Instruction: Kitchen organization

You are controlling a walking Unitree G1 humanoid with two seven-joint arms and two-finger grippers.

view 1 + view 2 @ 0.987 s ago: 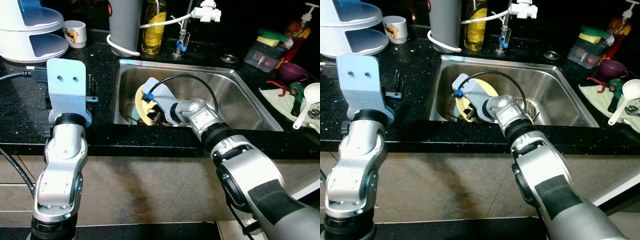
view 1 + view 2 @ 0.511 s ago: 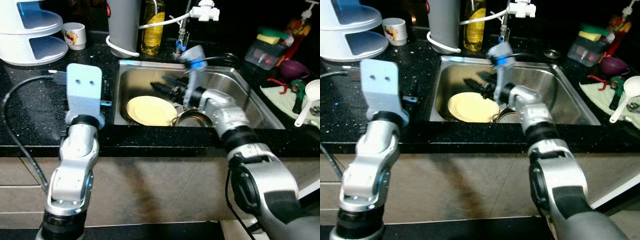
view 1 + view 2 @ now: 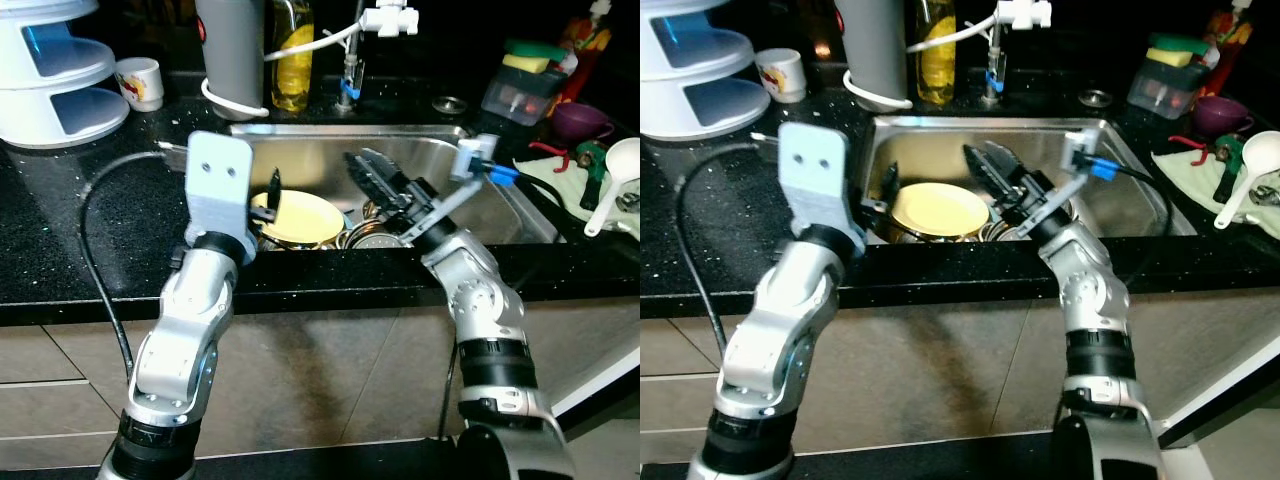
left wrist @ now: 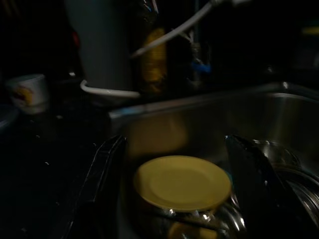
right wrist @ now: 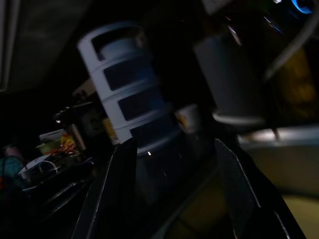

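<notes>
Drawing back from the stainless steel sink (image 3: pixel 500 200): the round yellow plate (image 3: pixel 300 215) lies just ahead of the spread, empty left claw (image 4: pixel 174 184). The right claw (image 3: pixel 375 180), also spread, hovers beside it. Next: pull both claws back, leaving the plate.

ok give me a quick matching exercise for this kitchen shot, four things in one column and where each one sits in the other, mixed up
Things
1. yellow plate
2. white mug
3. white ladle
4. yellow bottle

Places
A. behind the sink, left of the tap
B. on the green cloth, right counter
C. in the sink
D. left counter, beside the white tiered stand

Pairs: 1-C, 2-D, 3-B, 4-A
</notes>
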